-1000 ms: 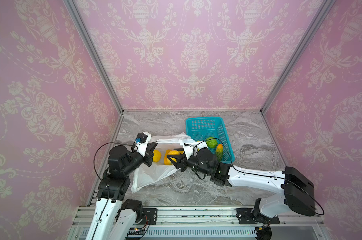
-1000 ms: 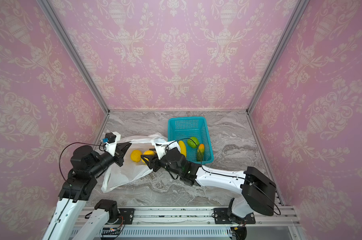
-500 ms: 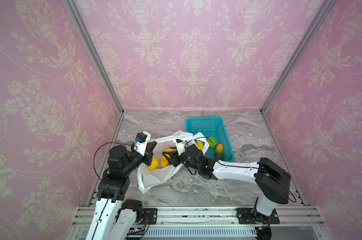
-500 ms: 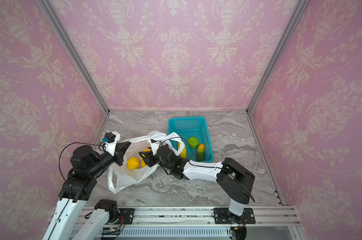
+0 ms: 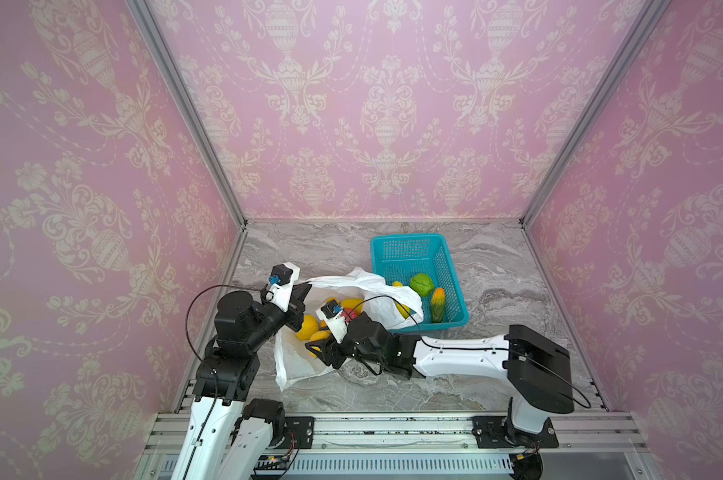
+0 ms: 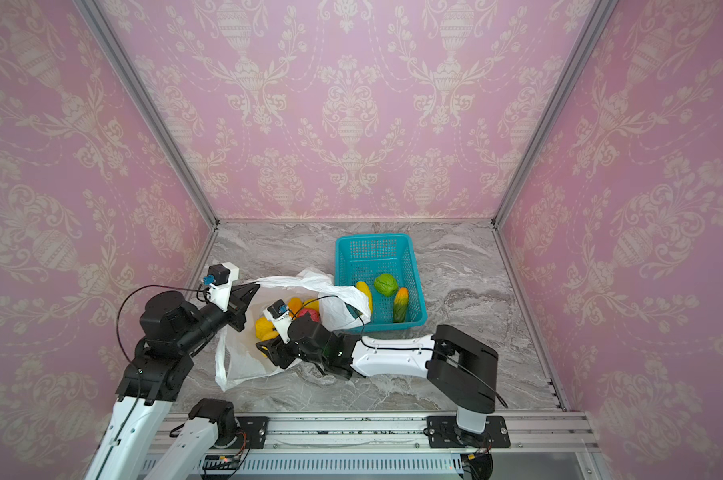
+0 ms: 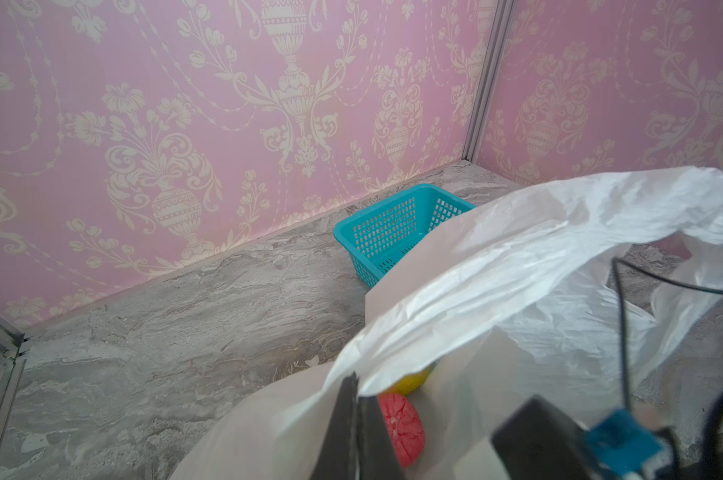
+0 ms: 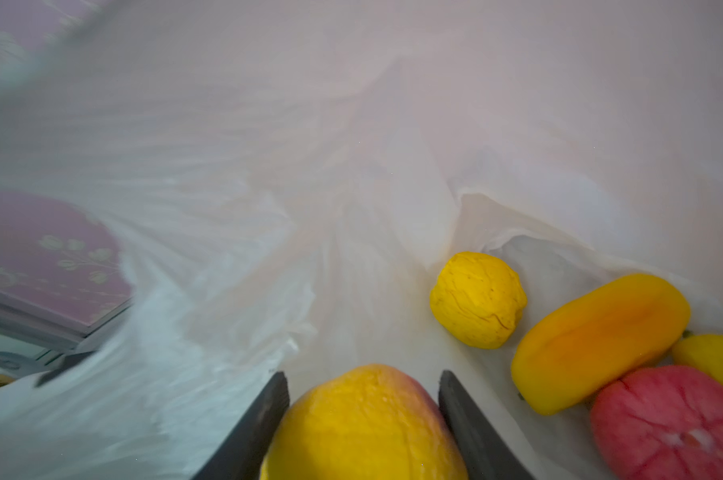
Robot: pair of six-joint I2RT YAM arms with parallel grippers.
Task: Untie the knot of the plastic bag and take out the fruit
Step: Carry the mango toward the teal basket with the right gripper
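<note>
White, crinkled plastic bag (image 5: 295, 361) gapes, yellow fruit (image 5: 307, 325) inside.

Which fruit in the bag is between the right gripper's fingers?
The big yellow fruit with a pink blush, held by the right gripper. The small yellow one, orange oblong and red-pink one lie loose in the plastic bag.
</note>
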